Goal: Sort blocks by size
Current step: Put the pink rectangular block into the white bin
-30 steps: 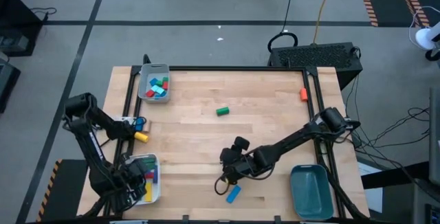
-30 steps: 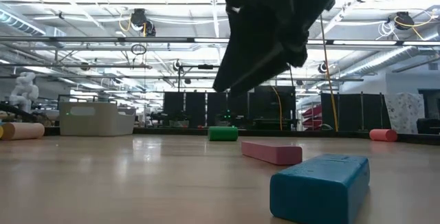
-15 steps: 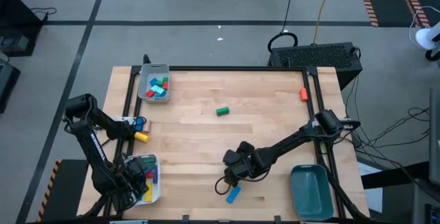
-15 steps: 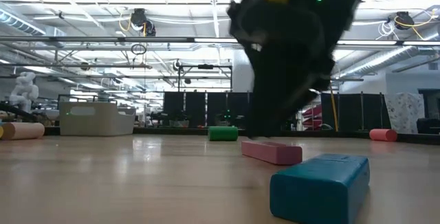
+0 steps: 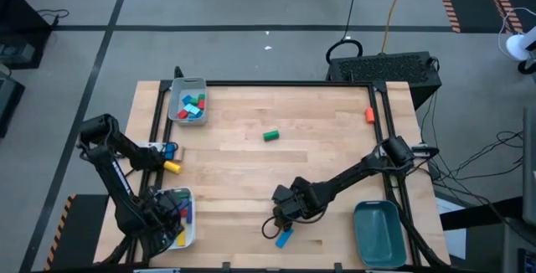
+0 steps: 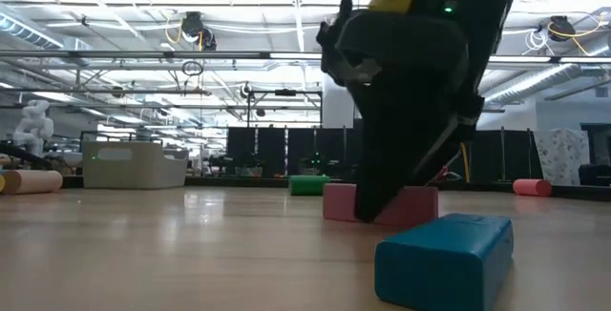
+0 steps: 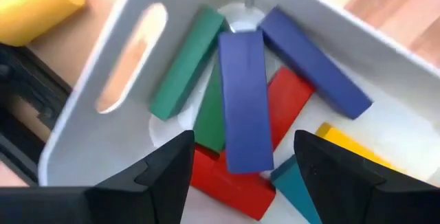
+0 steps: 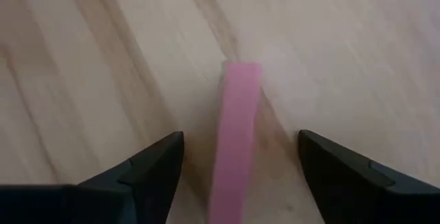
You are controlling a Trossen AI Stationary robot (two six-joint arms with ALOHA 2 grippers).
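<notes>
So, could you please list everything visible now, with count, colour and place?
pink bar: one, between the right fingers, on the table.
blue block: one, near front edge.
green cylinder: one, table centre.
orange block: one, right rear edge.
yellow cylinder: one, left side.
grey tray: one, rear left, blocks inside.
white tray: one, front left, coloured bars inside.
teal tray: one, front right.
left gripper: over white tray, fingers apart.
right gripper: open, straddling pink bar.

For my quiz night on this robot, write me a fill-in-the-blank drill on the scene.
1. The right pincer stands open around a ____ bar.
2. The left pincer is over the white tray, right above a long ____ bar.
3. The lone cylinder mid-table is ____.

Missing: pink; blue; green
</notes>
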